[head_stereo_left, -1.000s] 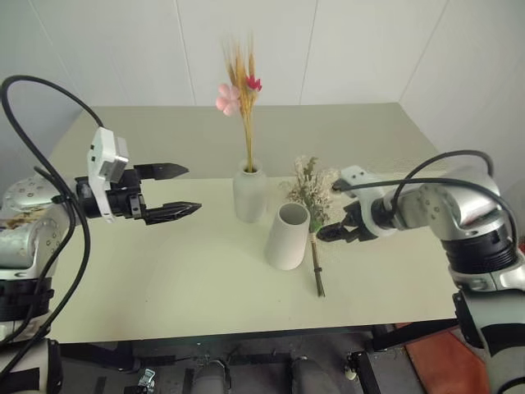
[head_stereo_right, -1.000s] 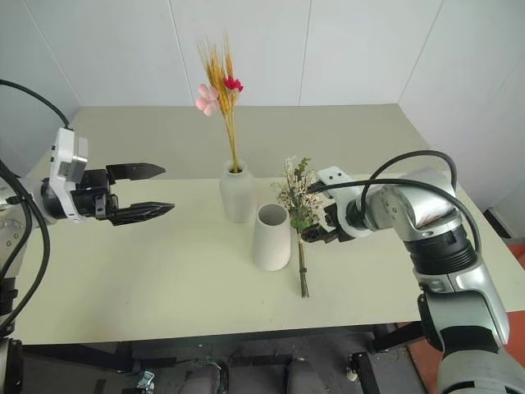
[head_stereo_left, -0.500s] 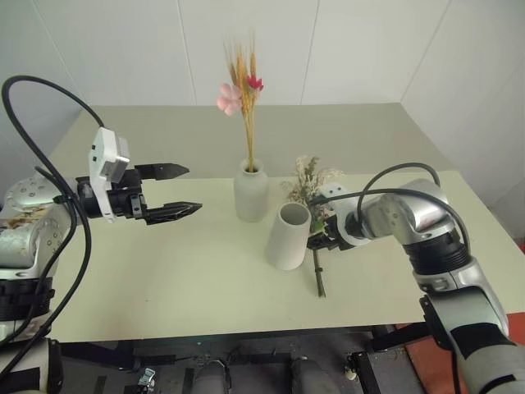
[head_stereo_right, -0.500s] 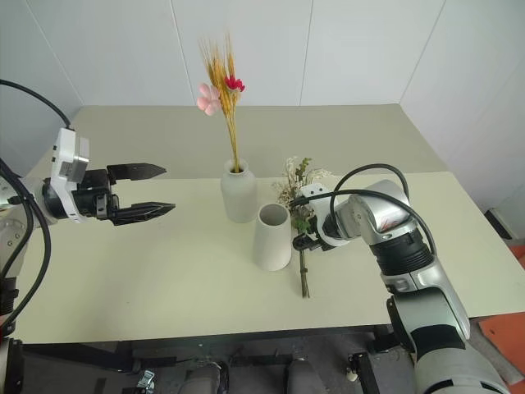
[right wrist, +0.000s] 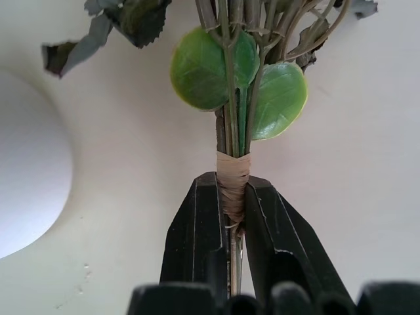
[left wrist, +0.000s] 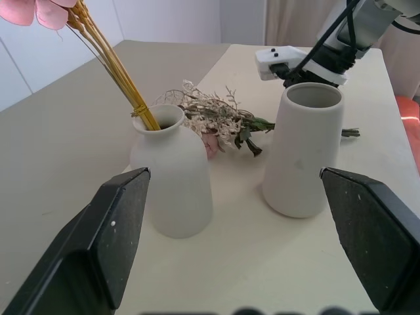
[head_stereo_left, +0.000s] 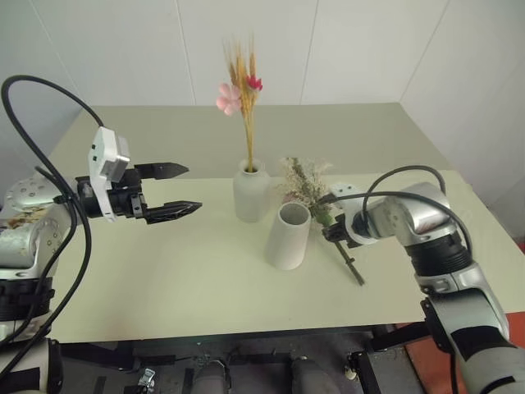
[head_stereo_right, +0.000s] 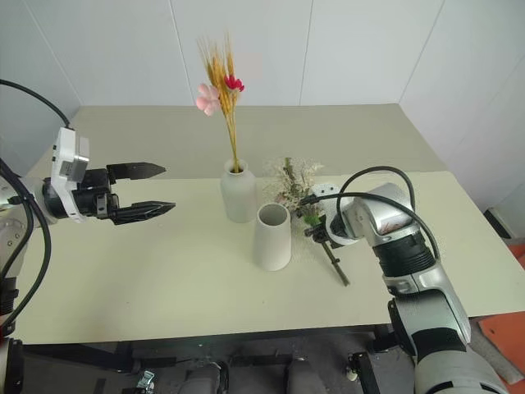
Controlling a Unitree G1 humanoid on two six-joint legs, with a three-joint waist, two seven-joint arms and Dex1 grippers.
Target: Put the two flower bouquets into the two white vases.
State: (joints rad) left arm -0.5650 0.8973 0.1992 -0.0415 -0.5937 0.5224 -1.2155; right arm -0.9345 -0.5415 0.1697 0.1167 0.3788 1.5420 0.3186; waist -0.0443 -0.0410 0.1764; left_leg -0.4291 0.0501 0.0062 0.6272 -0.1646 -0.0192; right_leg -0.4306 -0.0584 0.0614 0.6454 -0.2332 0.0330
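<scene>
- The right gripper (right wrist: 234, 216) has its fingers pinched on the bushy bouquet (head_stereo_left: 308, 190) at its taped stems, just beside the wide-mouthed vase (head_stereo_left: 288, 235).
- The thin bouquet (head_stereo_left: 243, 90) stands in the narrow-necked vase (head_stereo_left: 250, 195) on the bench (head_stereo_left: 164, 279).
- The left gripper (head_stereo_left: 182, 190) hangs well apart, fingers spread, holding nothing.

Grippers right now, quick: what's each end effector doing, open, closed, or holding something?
Left end effector: open, holding nothing.
Right end effector: closed on the bushy bouquet, gripping its taped stems.
</scene>
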